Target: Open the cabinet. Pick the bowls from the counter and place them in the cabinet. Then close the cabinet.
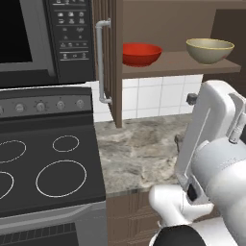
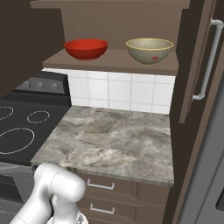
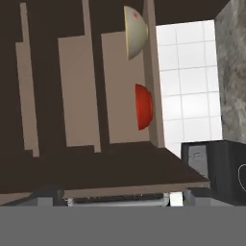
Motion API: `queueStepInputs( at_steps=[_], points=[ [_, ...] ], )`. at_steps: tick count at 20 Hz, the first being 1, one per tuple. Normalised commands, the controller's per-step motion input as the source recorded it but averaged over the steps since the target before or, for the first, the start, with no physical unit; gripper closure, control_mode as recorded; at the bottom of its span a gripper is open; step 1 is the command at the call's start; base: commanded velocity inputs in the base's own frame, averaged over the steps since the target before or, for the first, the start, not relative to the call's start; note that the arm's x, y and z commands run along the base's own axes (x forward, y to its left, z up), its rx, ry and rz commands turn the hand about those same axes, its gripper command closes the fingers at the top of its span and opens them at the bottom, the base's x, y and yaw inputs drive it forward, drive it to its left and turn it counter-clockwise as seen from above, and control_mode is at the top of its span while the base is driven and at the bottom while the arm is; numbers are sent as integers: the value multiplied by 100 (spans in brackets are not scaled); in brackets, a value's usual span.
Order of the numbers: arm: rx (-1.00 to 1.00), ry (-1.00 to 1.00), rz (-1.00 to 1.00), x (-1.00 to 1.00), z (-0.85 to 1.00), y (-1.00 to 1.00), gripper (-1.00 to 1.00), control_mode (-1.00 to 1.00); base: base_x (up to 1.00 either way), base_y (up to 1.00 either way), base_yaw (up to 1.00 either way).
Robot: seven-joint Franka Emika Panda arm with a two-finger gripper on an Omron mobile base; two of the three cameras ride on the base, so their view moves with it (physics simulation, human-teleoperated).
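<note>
From left to right: the black glass stovetop (image 1: 45,166) with white rings, then the open left door (image 1: 109,57) of the brown wooden wall cabinet with its long silver bar handle (image 1: 100,61), then the cabinet's wooden shelf (image 2: 114,61), then the right door (image 2: 197,57), also swung open. Two bowls stand on that shelf, well apart: one glossy red bowl (image 2: 86,48) and one beige-tan bowl (image 2: 149,50) with a yellowish rim. The speckled grey marble counter (image 2: 111,142) lies below. The gripper's jaws stand released, holding nothing. Only closing remains; a door swung carelessly could be missed at the handle, or the arm could catch a door edge.
</note>
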Motion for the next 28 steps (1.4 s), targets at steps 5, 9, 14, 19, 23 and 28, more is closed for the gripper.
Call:
queueStepInputs(
  at_steps=[5, 9, 14, 19, 23, 28],
  points=[
    [1, -2, -14, 0, -17, 100, -100, -100, 0, 0, 0],
    [-2, -10, -16, 0, -1, 91, -100, -100, 0, 0, 0],
    [-7, -5, -10, 0, 2, 69, -100, -100, 0, 0, 0],
    [-3, -2, -14, 15, 9, 73, -100, -100, 0, 0, 0],
    [0, 0, -17, 51, 1, 12, -100, -100, 0, 0, 0],
    [0, -2, -17, 58, -7, 0, -100, -100, 0, 0, 0]
  ],
)
